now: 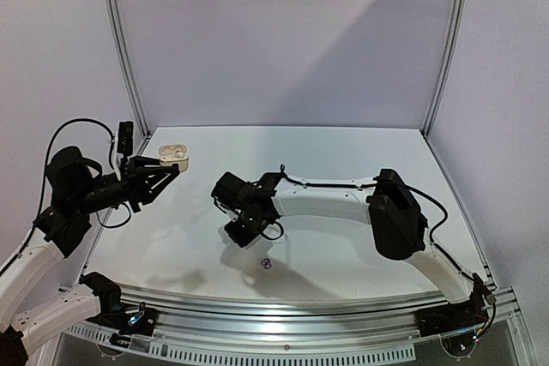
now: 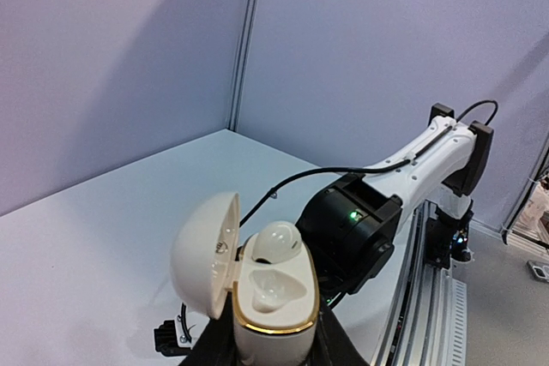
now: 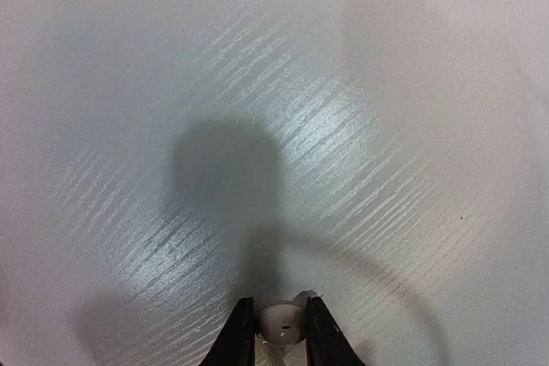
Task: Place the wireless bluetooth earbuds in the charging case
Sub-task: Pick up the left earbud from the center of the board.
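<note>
Transfer step: right gripper (image 3: 279,310) pinches 1 white earbud (image 3: 281,326), which should next align over the empty socket (image 2: 268,291) of the charging case (image 2: 274,332) that left gripper (image 1: 169,169) clamps.

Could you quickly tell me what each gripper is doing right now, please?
Left gripper: shut on the open charging case.
Right gripper: shut on a white earbud.

cream charging case (image 2: 273,319) – gold rim – and white earbud (image 3: 282,321).
</note>
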### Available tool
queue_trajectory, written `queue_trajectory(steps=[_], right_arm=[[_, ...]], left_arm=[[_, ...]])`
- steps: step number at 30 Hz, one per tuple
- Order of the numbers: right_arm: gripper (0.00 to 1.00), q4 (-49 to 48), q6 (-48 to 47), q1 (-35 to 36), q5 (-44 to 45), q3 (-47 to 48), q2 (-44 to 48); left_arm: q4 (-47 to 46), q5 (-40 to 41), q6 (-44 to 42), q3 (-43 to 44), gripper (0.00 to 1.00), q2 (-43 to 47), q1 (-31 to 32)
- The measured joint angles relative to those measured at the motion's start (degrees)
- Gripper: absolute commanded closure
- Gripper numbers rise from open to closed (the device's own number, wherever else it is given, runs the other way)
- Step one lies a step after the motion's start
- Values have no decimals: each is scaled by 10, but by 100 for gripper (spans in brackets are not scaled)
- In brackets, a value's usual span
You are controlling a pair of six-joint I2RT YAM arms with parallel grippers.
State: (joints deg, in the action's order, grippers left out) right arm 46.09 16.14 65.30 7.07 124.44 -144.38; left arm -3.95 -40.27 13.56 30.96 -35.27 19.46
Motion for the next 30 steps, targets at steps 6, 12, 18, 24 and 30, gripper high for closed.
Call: queue_trajectory(steps=[6, 12, 18, 24, 30], right_arm=[[94, 0, -2, 1, -1, -3, 2], [100, 0, -2, 1, -3, -3, 3], [100, 1, 7, -2, -6, -18, 20], [100, -33, 33, -15, 7, -51, 116], [100, -193, 49, -23, 58, -64, 283]], left_arm=[[0, 0, 0, 0, 100, 0, 0], [0, 0, 0, 0, 100, 0, 0], [0, 12, -1, 0, 100, 0, 0], [-18, 70, -24, -14, 100, 8, 0], [-102, 125, -24, -40, 100, -14, 3]])
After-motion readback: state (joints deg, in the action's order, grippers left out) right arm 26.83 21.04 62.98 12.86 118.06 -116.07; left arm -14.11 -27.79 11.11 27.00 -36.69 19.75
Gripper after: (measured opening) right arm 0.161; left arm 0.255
